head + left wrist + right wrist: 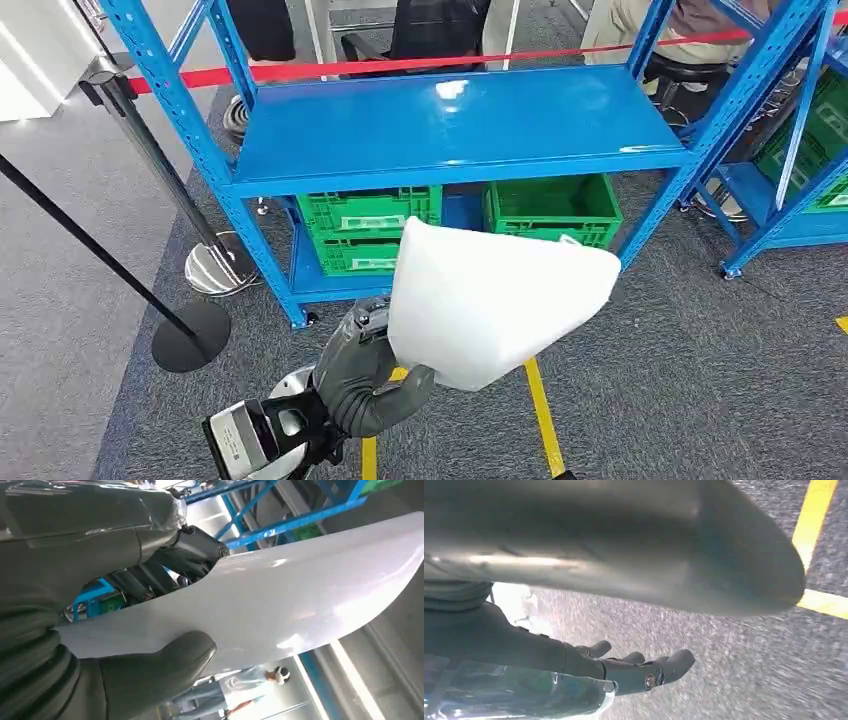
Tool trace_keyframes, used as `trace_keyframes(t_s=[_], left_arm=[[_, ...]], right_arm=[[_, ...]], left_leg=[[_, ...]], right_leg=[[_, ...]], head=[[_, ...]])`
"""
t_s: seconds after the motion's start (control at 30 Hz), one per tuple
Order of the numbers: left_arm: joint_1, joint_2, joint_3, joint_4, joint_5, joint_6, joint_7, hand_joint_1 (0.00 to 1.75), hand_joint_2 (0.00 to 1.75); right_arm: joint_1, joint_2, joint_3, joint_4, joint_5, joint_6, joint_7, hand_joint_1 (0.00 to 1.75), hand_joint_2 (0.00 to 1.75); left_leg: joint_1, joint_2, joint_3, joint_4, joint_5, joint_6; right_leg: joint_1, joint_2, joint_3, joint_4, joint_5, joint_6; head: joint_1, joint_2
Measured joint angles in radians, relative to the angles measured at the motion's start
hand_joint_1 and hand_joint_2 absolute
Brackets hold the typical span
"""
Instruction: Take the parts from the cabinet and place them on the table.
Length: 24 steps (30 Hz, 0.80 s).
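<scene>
Blue rack [450, 130] — green crates [365, 225] below

Glossy smooth white plastic part [490, 300]; shiny blue-painted metal rack [450, 120]; rough grey carpet [690, 380].

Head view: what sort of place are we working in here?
Likely a workshop or warehouse test area: blue steel shelving, green storage crates on the bottom shelf, and yellow floor tape on grey carpet, with a red barrier belt behind.

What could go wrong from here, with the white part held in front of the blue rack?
The left robot hand grips the large white part only at one edge, thumb beneath; most of it overhangs, so it might tilt or slip. The part also hides the floor ahead in the head view, and the blue rack and a stanchion base stand close, so turning could clip them.
</scene>
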Motion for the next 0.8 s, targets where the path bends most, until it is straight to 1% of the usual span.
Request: trace_keyframes(t_s=[0.03,0.07,0.1,0.13,0.17,0.2,0.23,0.27,0.3,0.33,0.37,0.4,0.43,0.47,0.5,0.53,0.57,0.6,0.63,0.67,0.7,0.73,0.77,0.8], left_arm=[[0.0,0.001,0.0,0.0,0.001,0.0,0.0,1.75,1.75],[0.0,0.002,0.0,0.001,0.002,0.0,0.0,1.75,1.75],[0.0,0.005,0.0,0.003,0.003,0.0,0.0,1.75,1.75],[0.0,0.006,0.0,0.005,0.004,0.0,0.0,1.75,1.75],[0.0,0.009,0.0,0.006,0.005,0.0,0.0,1.75,1.75],[0.0,0.009,-0.001,0.006,0.007,0.0,0.0,1.75,1.75],[-0.001,0.009,-0.002,0.006,0.01,0.0,0.0,1.75,1.75],[-0.004,0.009,-0.003,0.006,0.012,0.001,0.0,1.75,1.75],[-0.01,0.007,-0.004,0.006,0.012,0.001,0.0,1.75,1.75],[-0.015,0.006,-0.006,0.006,0.013,0.002,-0.001,1.75,1.75],[-0.017,0.006,-0.008,0.006,0.015,0.002,-0.002,1.75,1.75],[-0.017,0.007,-0.008,0.006,0.016,0.002,-0.002,1.75,1.75],[-0.017,0.007,-0.008,0.006,0.017,0.003,-0.002,1.75,1.75],[-0.02,0.006,-0.01,0.008,0.019,0.003,-0.002,1.75,1.75],[-0.021,0.005,-0.013,0.01,0.02,0.003,-0.002,1.75,1.75],[-0.02,0.005,-0.013,0.01,0.02,0.003,-0.002,1.75,1.75],[-0.02,0.005,-0.013,0.011,0.02,0.003,-0.002,1.75,1.75],[-0.02,0.005,-0.014,0.013,0.02,0.003,-0.002,1.75,1.75],[-0.02,0.005,-0.014,0.015,0.021,0.003,-0.002,1.75,1.75],[-0.019,0.005,-0.015,0.018,0.021,0.003,-0.002,1.75,1.75],[-0.02,0.005,-0.015,0.02,0.022,0.003,-0.002,1.75,1.75],[-0.02,0.005,-0.016,0.02,0.022,0.003,-0.002,1.75,1.75],[-0.021,0.005,-0.016,0.02,0.023,0.003,-0.002,1.75,1.75],[-0.022,0.003,-0.018,0.02,0.024,0.003,-0.002,1.75,1.75]], right_arm=[[0.0,-0.001,0.0,0.0,0.0,0.0,0.0,0.0,0.0],[0.002,0.0,0.0,0.0,0.0,0.0,0.0,0.0,0.0],[0.003,-0.001,-0.001,0.0,0.0,0.0,0.0,0.0,0.0],[0.003,-0.001,-0.001,0.0,0.0,0.0,0.0,0.0,0.0],[0.003,-0.001,-0.001,0.0,0.0,0.0,0.0,0.0,0.0],[0.003,-0.001,-0.001,0.0,0.0,0.0,-0.001,0.0,0.0],[0.003,-0.001,-0.001,0.0,0.0,0.0,-0.003,0.0,0.0],[0.002,-0.001,-0.001,0.0,0.001,0.0,-0.004,0.0,0.0],[0.003,0.0,-0.002,0.0,0.001,0.0,-0.005,0.0,0.0],[0.003,0.0,-0.002,0.0,0.002,0.0,-0.006,0.0,0.0],[0.002,0.0,-0.002,0.0,0.002,0.0,-0.006,0.0,0.0],[0.001,0.0,-0.002,0.0,0.002,0.0,-0.006,0.0,0.0],[0.004,0.001,-0.002,0.0,0.002,0.001,-0.006,0.0,0.0],[0.004,0.0,-0.002,0.001,0.003,0.002,-0.006,0.0,0.0],[0.004,0.001,-0.002,0.002,0.003,0.002,-0.006,0.0,0.0],[0.005,0.002,-0.002,0.002,0.003,0.002,-0.006,0.0,0.0],[0.005,0.001,-0.002,0.002,0.003,0.002,-0.006,0.0,0.0],[0.004,0.0,-0.002,0.002,0.003,0.002,-0.006,0.0,0.0],[0.005,-0.001,-0.002,0.002,0.003,0.002,-0.006,0.0,0.0],[0.005,-0.002,-0.002,0.002,0.003,0.002,-0.006,0.0,0.0],[0.006,-0.002,-0.002,0.002,0.003,0.002,-0.006,0.0,0.0],[0.005,-0.002,-0.002,0.001,0.003,0.002,-0.006,0.0,0.0],[0.004,-0.002,-0.002,0.001,0.002,0.002,-0.006,0.0,0.0],[0.001,-0.002,-0.002,0.001,0.002,0.002,-0.006,0.0,0.0]], left_leg=[[0.004,0.0,-0.021,0.067,-0.063,-0.005],[0.007,0.0,-0.043,0.148,-0.119,-0.01],[0.008,0.0,-0.058,0.225,-0.149,-0.012],[0.01,0.0,-0.057,0.265,-0.141,-0.013],[0.013,0.0,-0.037,0.266,-0.108,-0.012],[0.013,0.0,0.001,0.228,-0.07,-0.011],[0.013,0.0,0.063,0.151,-0.04,-0.008],[0.012,0.0,0.139,0.052,-0.035,-0.003],[0.009,-0.002,0.213,-0.05,-0.076,0.003],[0.006,-0.004,0.239,-0.102,-0.095,0.006],[0.002,-0.004,0.225,-0.094,-0.089,0.01],[-0.002,-0.004,0.22,-0.092,-0.085,0.016],[-0.004,-0.004,0.212,-0.096,-0.073,0.027],[0.005,0.002,0.2,-0.102,-0.052,0.037],[0.003,0.002,0.183,-0.101,-0.038,0.046],[0.003,0.003,0.166,-0.101,-0.024,0.05],[0.002,0.003,0.15,-0.1,-0.01,0.052],[0.0,0.004,0.134,-0.099,0.004,0.052],[-0.001,0.004,0.12,-0.097,0.018,0.051],[-0.001,0.005,0.099,-0.094,0.033,0.05],[-0.001,0.005,0.081,-0.09,0.044,0.048],[0.0,0.005,0.064,-0.084,0.052,0.045],[0.001,0.005,0.047,-0.072,0.06,0.04],[-0.002,0.003,0.035,-0.062,0.064,0.034]], right_leg=[[0.0,0.0,-0.016,0.0,0.013,-0.002],[0.0,0.0,-0.034,0.001,0.027,-0.001],[0.0,-0.001,-0.052,0.003,0.043,0.0],[0.0,-0.001,-0.069,0.004,0.057,0.002],[0.0,-0.002,-0.087,0.004,0.07,0.004],[0.0,-0.002,-0.103,0.005,0.081,0.007],[0.0,-0.002,-0.117,0.005,0.093,0.01],[0.0,-0.001,-0.125,0.005,0.105,0.013],[0.002,0.0,-0.131,0.006,0.114,0.02],[0.002,-0.001,-0.132,0.005,0.123,0.027],[-0.001,-0.002,-0.13,0.0,0.136,0.033],[-0.004,-0.002,-0.131,-0.005,0.146,0.041],[-0.005,-0.001,-0.134,-0.013,0.158,0.049],[-0.01,0.0,-0.141,-0.005,0.144,0.052],[-0.009,0.002,-0.159,0.029,0.08,0.053],[-0.008,0.003,-0.18,0.096,0.004,0.057],[-0.008,0.004,-0.199,0.175,-0.056,0.061],[-0.007,0.004,-0.214,0.254,-0.093,0.064],[-0.007,0.004,-0.218,0.313,-0.097,0.066],[-0.007,0.005,-0.204,0.335,-0.067,0.064],[-0.007,0.005,-0.167,0.307,-0.026,0.063],[-0.007,0.005,-0.11,0.24,0.005,0.061],[-0.007,0.005,-0.032,0.135,0.012,0.06],[-0.006,0.005,0.031,0.041,-0.03,0.058]], head=[[-0.002,0.0],[-0.001,0.0],[-0.002,0.0],[-0.002,0.0],[-0.001,0.0],[-0.002,0.0],[-0.002,0.0],[-0.002,0.0],[-0.002,0.0],[0.002,0.0],[0.0,0.0],[-0.003,0.0],[0.0,0.0],[-0.003,0.0],[0.002,0.0],[0.008,0.0],[0.008,0.0],[0.007,0.0],[0.009,0.0],[0.007,0.0],[0.008,0.0],[0.008,0.0],[0.008,0.0],[0.009,0.0]])
